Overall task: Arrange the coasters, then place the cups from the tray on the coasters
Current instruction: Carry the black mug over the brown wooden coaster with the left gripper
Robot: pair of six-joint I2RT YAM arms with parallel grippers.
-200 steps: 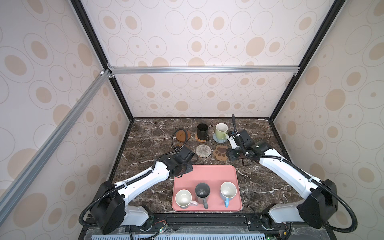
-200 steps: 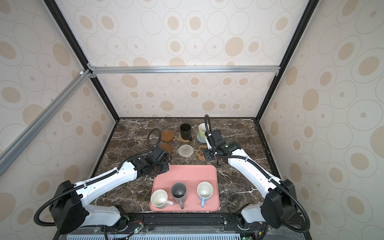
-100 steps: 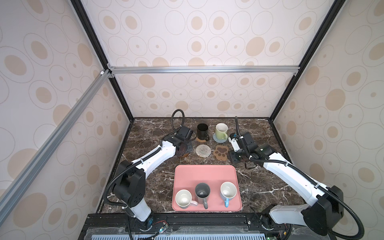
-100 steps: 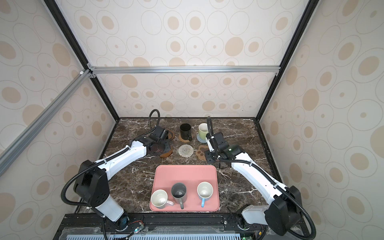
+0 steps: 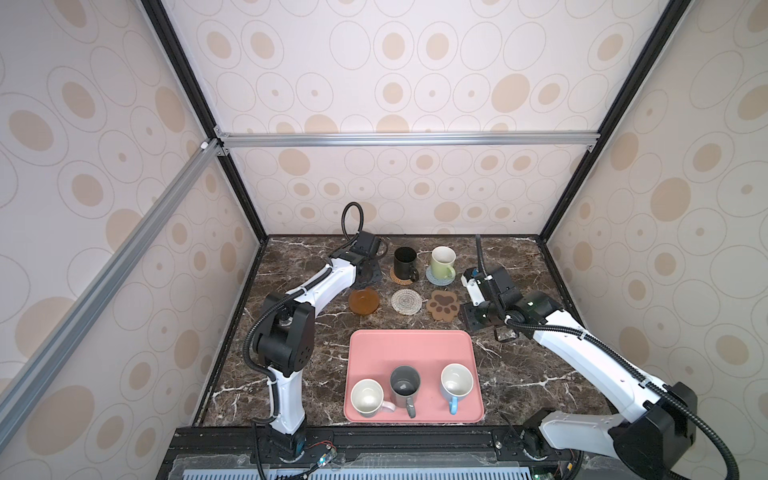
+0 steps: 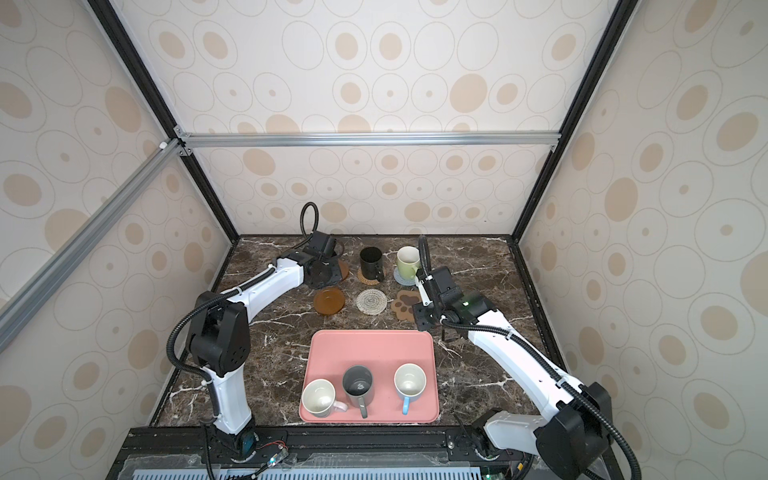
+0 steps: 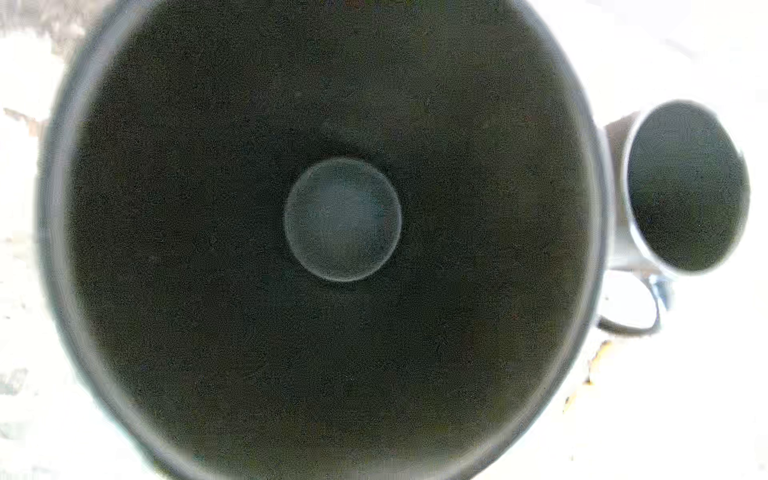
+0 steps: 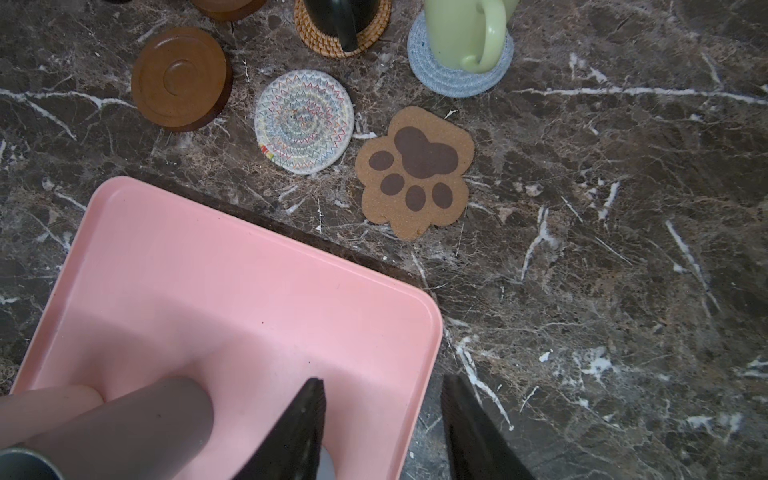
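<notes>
My left gripper [image 5: 368, 269] is at the back left, shut on a black cup [image 7: 340, 232] whose dark inside fills the left wrist view. It hangs over a brown wooden coaster [image 6: 343, 270], mostly hidden. A second black cup [image 5: 405, 262] stands on the rattan coaster [image 5: 404, 279], and the light green cup [image 5: 442, 261] on the blue-grey coaster [image 5: 439, 279]. The wooden disc [image 5: 364, 301], whitish woven [image 5: 406, 301] and paw [image 5: 444, 305] coasters lie bare. Three cups stand on the pink tray [image 5: 411, 345]: white [image 5: 368, 397], grey [image 5: 404, 384], light blue [image 5: 456, 380]. My right gripper [image 8: 384, 386] is open over the tray's far right corner.
Dark marble tabletop [image 5: 519, 374] inside patterned walls with black corner posts. The left arm's elbow [image 5: 286, 332] stands left of the tray. The right arm [image 5: 582, 353] stretches along the table's right side.
My left arm swung from the tray's far left corner to the back left with the black cup. The right gripper shifted only slightly.
</notes>
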